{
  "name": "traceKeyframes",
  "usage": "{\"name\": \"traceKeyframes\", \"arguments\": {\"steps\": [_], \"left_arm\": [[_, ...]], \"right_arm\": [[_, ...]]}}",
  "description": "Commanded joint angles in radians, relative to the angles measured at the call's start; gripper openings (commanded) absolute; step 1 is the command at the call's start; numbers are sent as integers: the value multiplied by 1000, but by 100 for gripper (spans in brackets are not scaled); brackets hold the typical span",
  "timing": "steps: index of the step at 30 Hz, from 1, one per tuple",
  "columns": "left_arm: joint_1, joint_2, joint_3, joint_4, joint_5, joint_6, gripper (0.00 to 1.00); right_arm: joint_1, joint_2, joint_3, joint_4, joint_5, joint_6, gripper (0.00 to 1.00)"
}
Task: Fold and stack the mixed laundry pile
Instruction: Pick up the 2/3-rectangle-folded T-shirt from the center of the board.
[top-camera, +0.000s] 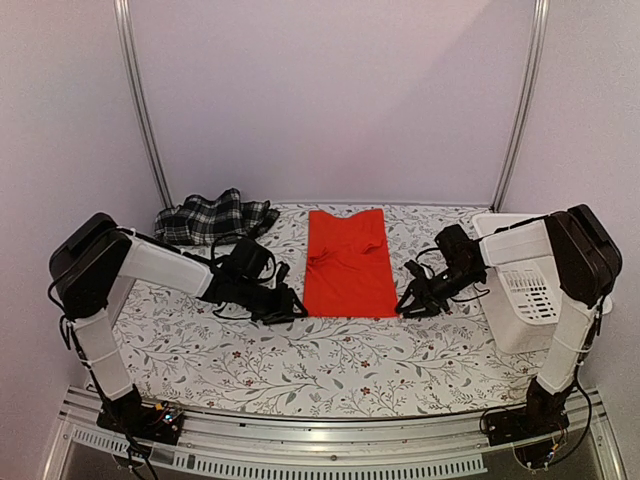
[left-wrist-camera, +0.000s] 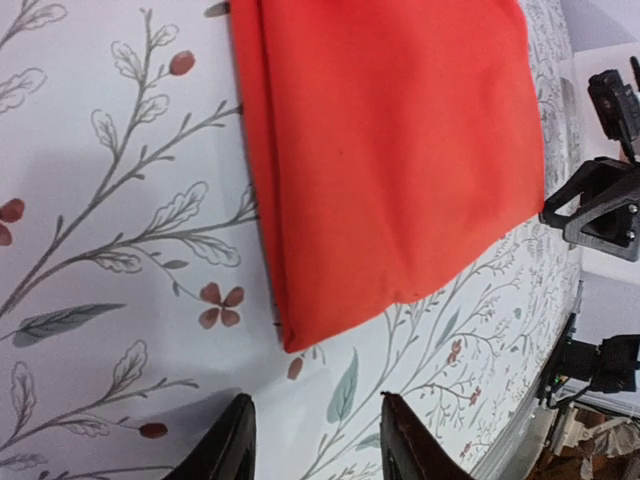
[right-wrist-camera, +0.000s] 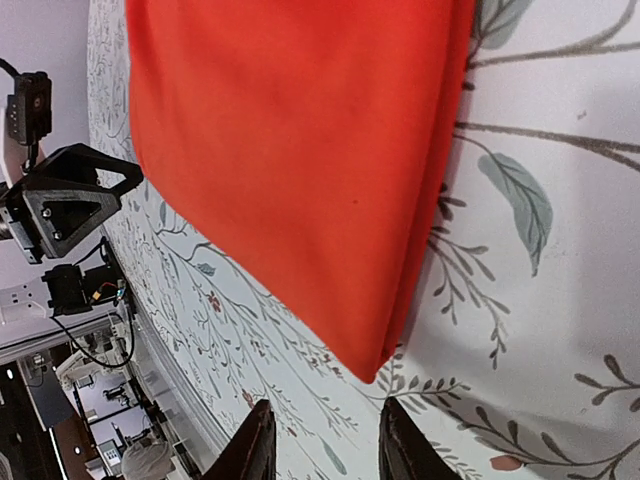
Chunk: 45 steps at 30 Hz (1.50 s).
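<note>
- In the middle of the table (top-camera: 330, 365), the red shirt (top-camera: 347, 262) lay flat as a long, narrow strip running from the far edge toward the near edge. Its sides were turned in, so the lengthwise fold looked done.
- At the far left corner, the plaid garment (top-camera: 215, 218) sat crumpled in a heap. It seemed to have been left out of the way until the shirt was finished.
- The left fingers (top-camera: 290, 303) hung low just beside the shirt's near left corner. In the left wrist view they were spread apart with nothing between them, and the doubled cloth edge lay just ahead.
- The right fingers (top-camera: 410, 303) mirrored them at the shirt's near right corner. They too were parted and empty in their own wrist view, with the corner just in front.
- That matched placement, one arm at each near corner, suggested a paired pinch so the hem could be carried toward the far edge and the strip halved.
- Each corner showed layers, so a shallow pinch risked lifting only the top one.
- The white basket (top-camera: 530, 290) stood along the right edge, apart from the shirt.
</note>
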Motion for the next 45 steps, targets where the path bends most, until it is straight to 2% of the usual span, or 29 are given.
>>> {"name": "traceKeyframes", "arguments": {"steps": [1,7,11,14,18,20,21,26,34,40,45], "left_arm": [[11,53,49,-88,-68,-2,41],[10,115,108,-99,-60,15,37],[11,139,130,-100,-42,33,29],[10,147,136,-100,-27,39,20],[3,134,134,-91,-3,48,0],[-7,116,128,-95,-2,54,0],[-14,107,124,-99,-3,56,0],[-63,25,48,-105,11,27,0],[-244,-231,-66,-151,21,-81,0],[-255,-368,-45,-251,-26,-121,0],[-207,-377,7,-301,-43,-104,0]], "right_arm": [[2,79,49,-17,57,0,34],[16,143,65,-12,48,-28,35],[21,174,67,-4,48,-34,32],[21,177,65,-9,52,-36,25],[21,149,55,-23,54,-42,9],[23,130,48,-26,39,-43,1],[26,112,42,-28,37,-43,0],[56,30,-22,-92,16,-56,0],[96,-297,-174,-251,-21,-20,0],[98,-403,-115,-346,-35,8,0],[89,-357,18,-399,34,-7,0]]}}
